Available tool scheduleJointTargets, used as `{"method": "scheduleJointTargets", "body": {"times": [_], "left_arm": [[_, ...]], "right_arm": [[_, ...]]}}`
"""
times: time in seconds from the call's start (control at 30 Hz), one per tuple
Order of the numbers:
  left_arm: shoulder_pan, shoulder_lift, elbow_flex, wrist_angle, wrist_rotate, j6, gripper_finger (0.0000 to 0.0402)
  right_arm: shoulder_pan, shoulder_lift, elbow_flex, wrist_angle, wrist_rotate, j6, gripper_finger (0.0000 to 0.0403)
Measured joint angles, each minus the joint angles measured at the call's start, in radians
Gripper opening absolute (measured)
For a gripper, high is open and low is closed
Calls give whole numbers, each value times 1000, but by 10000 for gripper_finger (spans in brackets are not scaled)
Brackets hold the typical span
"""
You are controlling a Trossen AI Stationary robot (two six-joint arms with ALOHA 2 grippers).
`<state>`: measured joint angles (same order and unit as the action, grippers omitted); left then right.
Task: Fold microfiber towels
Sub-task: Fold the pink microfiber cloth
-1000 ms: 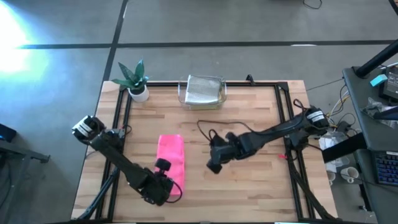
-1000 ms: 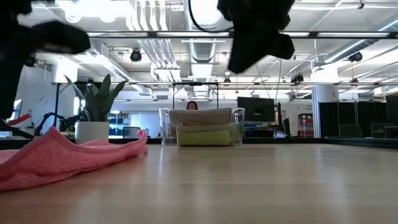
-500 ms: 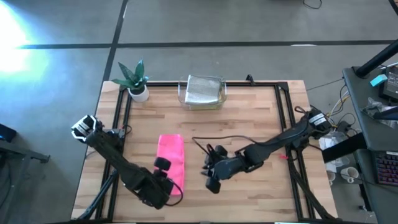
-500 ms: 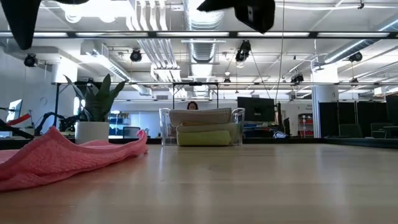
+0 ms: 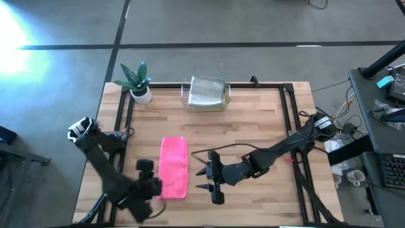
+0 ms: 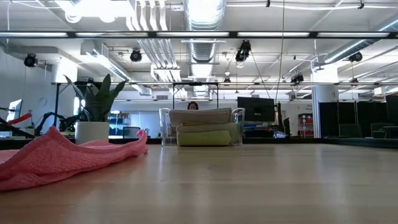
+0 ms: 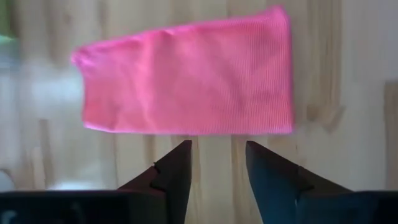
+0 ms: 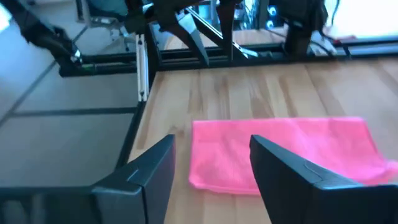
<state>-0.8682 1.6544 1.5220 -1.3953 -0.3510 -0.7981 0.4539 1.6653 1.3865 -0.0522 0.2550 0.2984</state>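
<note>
A pink towel point(image 5: 173, 168), folded into a long strip, lies flat on the wooden table point(image 5: 253, 126), left of centre. It also shows in the low view point(image 6: 62, 155) and in both wrist views point(image 7: 186, 81) point(image 8: 280, 155). My left gripper point(image 5: 154, 185) hovers open just left of the strip's near end, pointing steeply down point(image 7: 217, 165). My right gripper point(image 5: 201, 179) stands open to the strip's right, nearly level, facing it point(image 8: 211, 168). Neither touches the towel. Other folded towels point(image 6: 202, 127) are stacked in the tray point(image 5: 204, 94).
A clear plastic tray point(image 6: 166, 127) stands at the table's far edge, middle. A potted plant point(image 5: 138, 82) stands at the far left corner. Black frame rails point(image 5: 124, 120) run along the table's left and right sides. Bare wood lies right of the towel.
My left gripper has risen off the pink towel's near end and drawn toward the table's left edge. My right gripper has moved toward the near edge and the towel, tipped up to nearly level, and opened. Both have left the low view. The towel stays flat.
</note>
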Motion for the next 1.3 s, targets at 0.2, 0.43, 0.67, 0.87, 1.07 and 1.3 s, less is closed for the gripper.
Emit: {"method": "scheduleJointTargets", "body": {"times": [0.2,0.43,0.67,0.87,1.07,1.3], "left_arm": [[-174,10,-68,23,-256,-270,125],[-219,16,-216,224,-261,-296,125],[-192,15,-298,343,-203,-298,141],[-180,44,-305,383,-175,-296,183],[-178,112,-305,403,-126,-278,207],[-173,200,-305,460,-122,-215,208]], "right_arm": [[11,74,23,94,-2,-177,198],[11,167,106,83,-4,-295,198],[11,233,133,80,-36,-325,198],[9,330,156,83,-58,-293,198],[6,450,277,77,-80,-295,198],[-7,580,489,-185,-82,-231,196]]}}
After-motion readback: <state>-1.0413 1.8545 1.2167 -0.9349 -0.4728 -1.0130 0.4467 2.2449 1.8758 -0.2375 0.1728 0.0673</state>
